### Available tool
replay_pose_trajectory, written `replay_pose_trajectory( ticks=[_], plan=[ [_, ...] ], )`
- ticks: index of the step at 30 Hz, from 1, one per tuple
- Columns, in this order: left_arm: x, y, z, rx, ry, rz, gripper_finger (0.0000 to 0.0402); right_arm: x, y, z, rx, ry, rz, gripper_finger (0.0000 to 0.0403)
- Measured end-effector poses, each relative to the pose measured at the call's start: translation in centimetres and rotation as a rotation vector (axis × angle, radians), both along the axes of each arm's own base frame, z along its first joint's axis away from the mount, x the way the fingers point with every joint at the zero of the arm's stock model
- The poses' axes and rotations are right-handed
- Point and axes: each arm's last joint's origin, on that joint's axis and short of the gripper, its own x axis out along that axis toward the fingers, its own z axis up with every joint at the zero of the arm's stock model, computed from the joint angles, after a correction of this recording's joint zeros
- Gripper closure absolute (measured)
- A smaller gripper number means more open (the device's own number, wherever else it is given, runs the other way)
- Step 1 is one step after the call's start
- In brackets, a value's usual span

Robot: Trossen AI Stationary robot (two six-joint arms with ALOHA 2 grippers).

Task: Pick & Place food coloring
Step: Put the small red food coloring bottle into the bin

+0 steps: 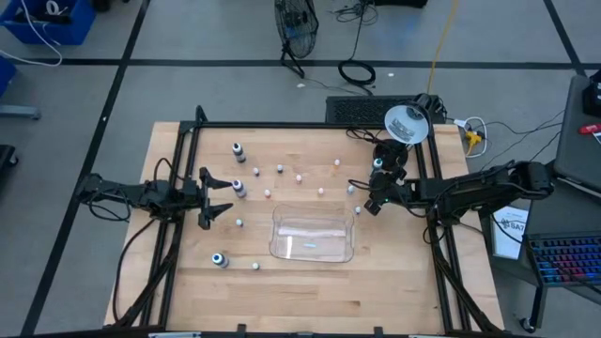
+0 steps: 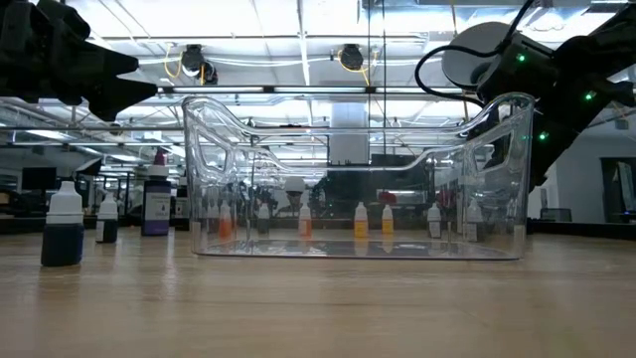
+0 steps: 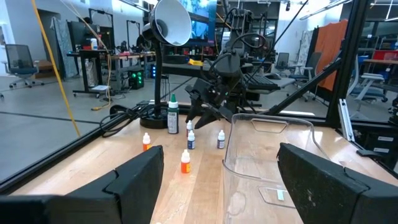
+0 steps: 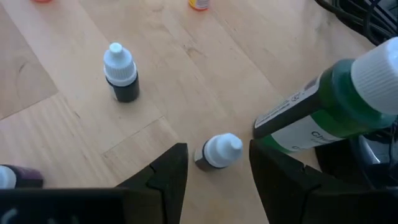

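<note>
Food coloring bottles stand scattered on the wooden table around a clear tray [image 1: 313, 233]. Dark ones with white or teal tops stand at the left [image 1: 238, 150] [image 1: 238, 188] [image 1: 219, 259]; several tiny whitish ones [image 1: 279, 170] dot the middle. My right gripper [image 1: 373, 202] [image 4: 217, 168] is open and low, right of the tray. One tiny dark white-capped bottle [image 4: 217, 151] stands upright between its fingertips, with a narrow gap at each side. A green bottle [image 4: 323, 106] stands right beside one finger. My left gripper [image 1: 214, 199] [image 3: 217, 180] is open above the table's left part.
Another small dark bottle [image 4: 121, 73] stands upright ahead of my right gripper. A lamp [image 1: 407, 122] and cables sit at the far right corner. Black frame rails [image 1: 178, 188] run along the table's left and right sides. Bare wood lies near the front edge.
</note>
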Motion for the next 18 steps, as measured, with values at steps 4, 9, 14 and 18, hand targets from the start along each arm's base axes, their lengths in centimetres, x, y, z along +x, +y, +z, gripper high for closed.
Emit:
replay_pose_trajectory(
  ticks=[4, 9, 14, 18],
  plan=[
    [0.0, 0.0, 0.0, 0.0, 0.0, 0.0, 0.0091, 0.0, 0.0, 0.0, 0.0, 0.0, 0.0, 0.0243],
    [0.0, 0.0, 0.0, 0.0, 0.0, 0.0, 0.0092, 0.0, 0.0, 0.0, 0.0, -0.001, 0.0, 0.0243],
    [0.0, 0.0, 0.0, 0.0, 0.0, 0.0, 0.0091, 0.06, -0.01, 0.04, 0.003, -0.012, -0.006, 0.0251],
    [0.0, 0.0, 0.0, 0.0, 0.0, 0.0, 0.0092, 0.22, -0.02, 0.16, 0.0, -0.033, -0.006, 0.0267]
  ],
)
